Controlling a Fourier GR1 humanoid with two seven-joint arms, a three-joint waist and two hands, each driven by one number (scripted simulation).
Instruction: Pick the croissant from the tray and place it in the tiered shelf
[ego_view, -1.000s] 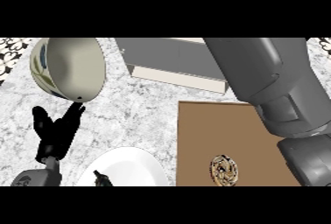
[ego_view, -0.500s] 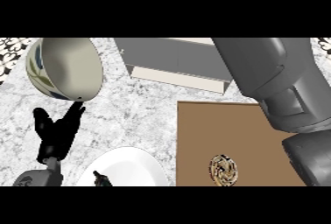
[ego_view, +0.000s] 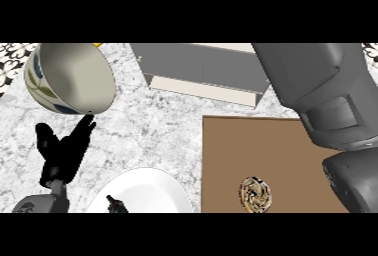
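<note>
While the black left robot hand (ego_view: 65, 150) rests with straight, spread fingers on the marbled grey desk (ego_view: 159, 130), the round brown croissant (ego_view: 256, 194) lies on the flat brown tray (ego_view: 244, 145), near the grey tiered shelf (ego_view: 199, 67); the right robot hand is hidden.

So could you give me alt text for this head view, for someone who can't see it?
A croissant lies on a brown tray at the right of a marble counter, with a grey forearm reaching over the tray, its hand out of sight. The left hand rests open at lower left, between a bowl and a white plate; a grey tiered shelf stands behind.
</note>
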